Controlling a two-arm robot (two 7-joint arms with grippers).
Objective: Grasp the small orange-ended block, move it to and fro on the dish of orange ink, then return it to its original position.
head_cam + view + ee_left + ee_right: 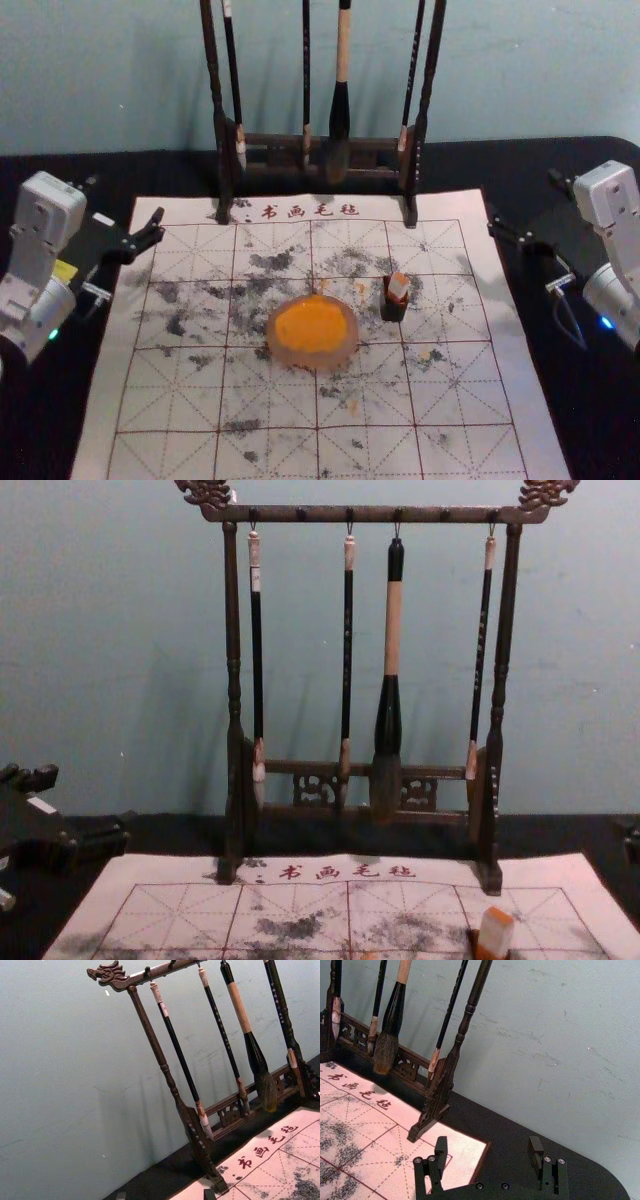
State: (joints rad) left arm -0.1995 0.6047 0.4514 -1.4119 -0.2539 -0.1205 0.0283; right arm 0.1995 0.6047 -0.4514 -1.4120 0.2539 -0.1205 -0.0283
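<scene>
The upper edge of the head view crops the brush rack (221, 150); the bottom edge cuts off the mat (500, 400). The lower part of the block (398, 288) is hidden inside the dark holder (393, 311). The left gripper (125, 200) is largely cut off at the left wrist view's bottom edge, the right gripper (525, 202) at the chest view's right edge.

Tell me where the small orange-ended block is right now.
In the head view, the small block sits in a dark holder on the mat, just to the robot's right of the dish of orange ink.
</scene>
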